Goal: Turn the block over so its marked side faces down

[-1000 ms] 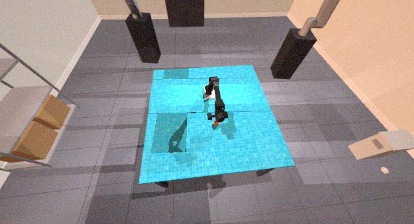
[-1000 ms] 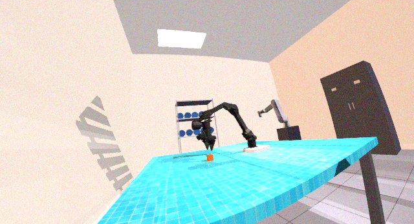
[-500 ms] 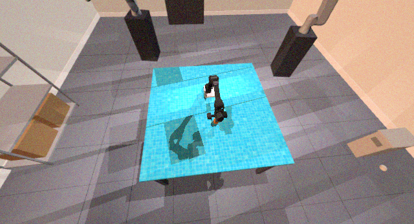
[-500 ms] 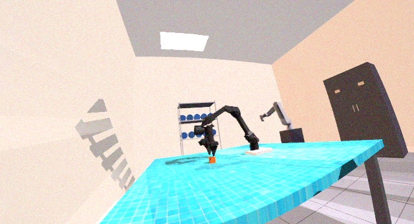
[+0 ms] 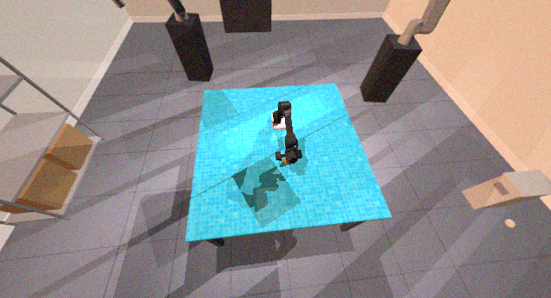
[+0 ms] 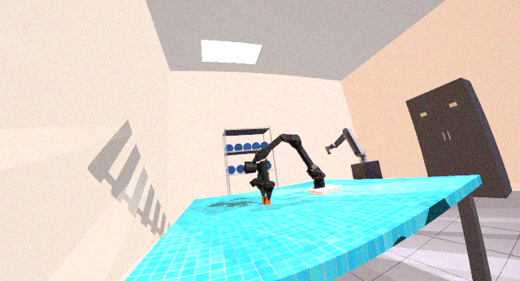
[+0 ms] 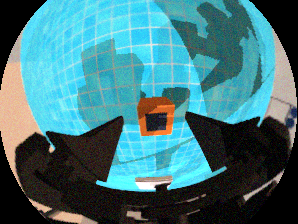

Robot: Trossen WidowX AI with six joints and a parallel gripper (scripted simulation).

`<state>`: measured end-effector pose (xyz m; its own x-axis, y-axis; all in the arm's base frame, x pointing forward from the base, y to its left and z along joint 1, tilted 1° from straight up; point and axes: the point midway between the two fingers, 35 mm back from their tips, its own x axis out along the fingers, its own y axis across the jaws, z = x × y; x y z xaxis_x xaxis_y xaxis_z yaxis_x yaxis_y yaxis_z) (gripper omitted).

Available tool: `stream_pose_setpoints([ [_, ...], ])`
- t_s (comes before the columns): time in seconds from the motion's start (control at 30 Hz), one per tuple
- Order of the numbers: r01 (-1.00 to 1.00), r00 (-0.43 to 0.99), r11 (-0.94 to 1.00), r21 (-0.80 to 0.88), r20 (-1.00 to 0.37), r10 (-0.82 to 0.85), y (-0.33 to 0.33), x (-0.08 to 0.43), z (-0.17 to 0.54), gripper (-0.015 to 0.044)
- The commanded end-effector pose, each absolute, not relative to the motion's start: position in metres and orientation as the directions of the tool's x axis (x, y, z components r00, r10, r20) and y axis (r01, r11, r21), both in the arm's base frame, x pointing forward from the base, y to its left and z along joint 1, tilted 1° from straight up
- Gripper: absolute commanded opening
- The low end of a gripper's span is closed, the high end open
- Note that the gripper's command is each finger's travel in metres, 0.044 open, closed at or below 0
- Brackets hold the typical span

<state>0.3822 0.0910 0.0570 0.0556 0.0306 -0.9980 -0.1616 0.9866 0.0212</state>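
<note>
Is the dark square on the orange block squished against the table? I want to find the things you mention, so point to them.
No, the dark square [image 7: 156,121] is on the face of the orange block [image 7: 155,103] turned toward the wrist camera.

One block [image 5: 286,162] [image 6: 266,201] [image 7: 156,117], one table [image 5: 327,195] [image 6: 284,240] [image 7: 60,65], two black pedestals [image 5: 189,48] [image 5: 390,70] [image 5: 245,9] [image 6: 366,170].

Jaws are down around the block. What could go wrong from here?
The open jaws show gaps on both sides of the block, so uneven contact might shove or twist it. They are also low over the table; turning before lifting enough could knock block or fingers against it.
</note>
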Motion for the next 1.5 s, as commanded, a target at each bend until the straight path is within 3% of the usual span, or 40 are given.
stream_pose_setpoints([
  [0.0, -0.158, 0.056, 0.987, 0.017, -0.998, 0.026, 0.090, 0.382, 0.054, 0.0361],
  [0.27, -0.158, 0.056, 0.987, 0.017, -0.998, 0.026, 0.090, 0.382, 0.054, 0.0151],
  [0.8, -0.158, 0.056, 0.987, 0.017, -0.998, 0.026, 0.090, 0.382, 0.054, 0.0045],
  [0.87, -0.158, 0.056, 0.987, 0.017, -0.998, 0.026, 0.090, 0.382, 0.058, 0.0000],
  [1.23, -0.158, 0.058, 0.987, 0.017, -0.998, 0.026, 0.090, 0.380, 0.084, 0.0000],
  [1.47, -0.160, 0.148, 0.987, 0.015, -0.988, 0.039, 0.090, 0.383, 0.080, 0.0000],
])
